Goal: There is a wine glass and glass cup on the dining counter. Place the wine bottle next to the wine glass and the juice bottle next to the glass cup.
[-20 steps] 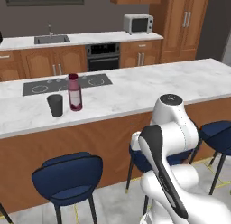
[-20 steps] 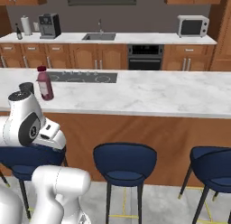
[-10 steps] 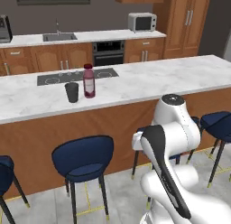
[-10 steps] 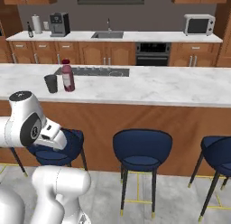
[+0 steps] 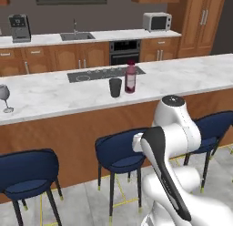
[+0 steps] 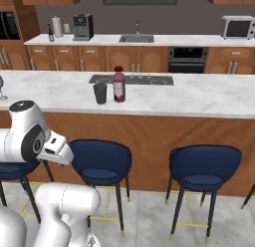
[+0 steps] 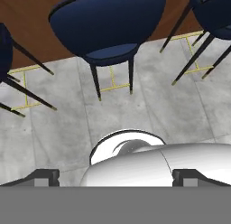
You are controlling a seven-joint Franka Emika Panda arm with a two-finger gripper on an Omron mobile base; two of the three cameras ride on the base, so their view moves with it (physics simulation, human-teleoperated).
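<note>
On the dining counter (image 5: 191, 79) the juice bottle (image 5: 130, 77) stood upright just beside the glass cup (image 5: 115, 87), both close to the front edge of the inset cooktop (image 5: 105, 74), near the middle of the counter's length. The bottle was full of pink-magenta liquid almost to its dark red cap; the tumbler looked empty, though its smoky glass made that hard to judge. Far off toward the counter's left end stood the wine glass (image 5: 4, 98), pale and empty, well apart from the other two. In the right base view the wine bottle (image 6: 50, 33) stood on the back worktop (image 6: 149, 40), near its left end, beside a paper roll (image 6: 58, 27) and a coffee machine (image 6: 82, 26).

Compared with a moment before, the whole scene had slid: the cameras had travelled with the base, the bottle and cup sat further right in the left view, and the wine glass had come into sight.

The gripper (image 7: 115, 179) pointed down at the grey floor and the blue stools (image 7: 108, 24), its fingertips (image 7: 44, 177) set wide apart, holding and touching nothing.
</note>
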